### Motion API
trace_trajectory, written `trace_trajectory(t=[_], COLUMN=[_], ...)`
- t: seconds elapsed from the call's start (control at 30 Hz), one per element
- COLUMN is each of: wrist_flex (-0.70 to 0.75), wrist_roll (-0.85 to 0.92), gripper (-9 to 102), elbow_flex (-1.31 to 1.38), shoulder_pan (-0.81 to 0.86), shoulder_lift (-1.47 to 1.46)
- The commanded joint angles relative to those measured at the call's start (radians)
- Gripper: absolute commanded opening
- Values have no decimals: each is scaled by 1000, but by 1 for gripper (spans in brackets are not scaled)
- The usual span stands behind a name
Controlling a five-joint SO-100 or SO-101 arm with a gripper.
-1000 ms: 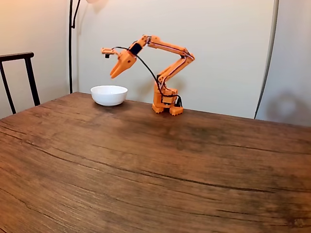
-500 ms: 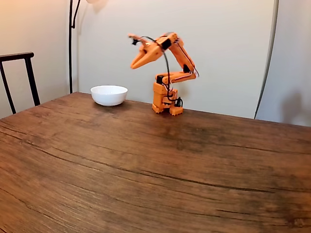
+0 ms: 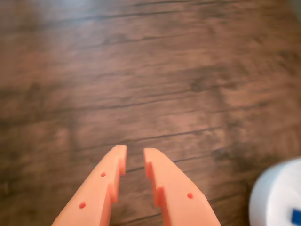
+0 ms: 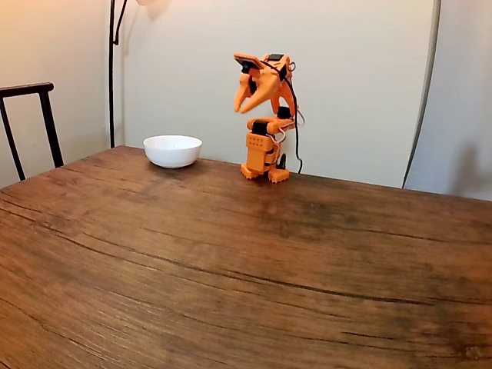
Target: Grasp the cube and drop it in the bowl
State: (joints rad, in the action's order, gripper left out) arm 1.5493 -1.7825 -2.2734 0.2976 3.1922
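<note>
1. At about nine o'clock in the fixed view, part of a dark chair stands beyond the bench, a wide plank surface of brown wood.
2. Moving right, one white bowl sits on the bench toward its far edge, around eleven o'clock in the fixed view.
3. Right again, one orange arm stands folded upright over its base at twelve o'clock, just beside the bowl but apart from it.
4. In the wrist view, the tool enters from six o'clock and points down at bare wood. Its two orange fingers stand slightly parted with nothing between them.
5. At about four o'clock in the wrist view, the bowl's white rim shows at the frame edge, with one small patch of bright blue inside it, which I take to be the cube.
6. Progress, as a judgement: the cube appears to lie in the bowl and the tool is empty, so the grasp and the drop look done. Little seems left beyond the arm settling at rest.
7. Count: one bowl, one cube, one arm, one chair.
</note>
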Motion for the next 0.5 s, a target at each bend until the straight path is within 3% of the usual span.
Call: trace_trajectory(t=[0.0, 0.27, 0.47], wrist_flex=[29, 29, 31], wrist_roll=[-32, -173, -179], gripper=[3, 3, 3], elbow_flex=[32, 18, 14], shoulder_pan=[-80, -117, -126], shoulder_lift=[2, 3, 3])
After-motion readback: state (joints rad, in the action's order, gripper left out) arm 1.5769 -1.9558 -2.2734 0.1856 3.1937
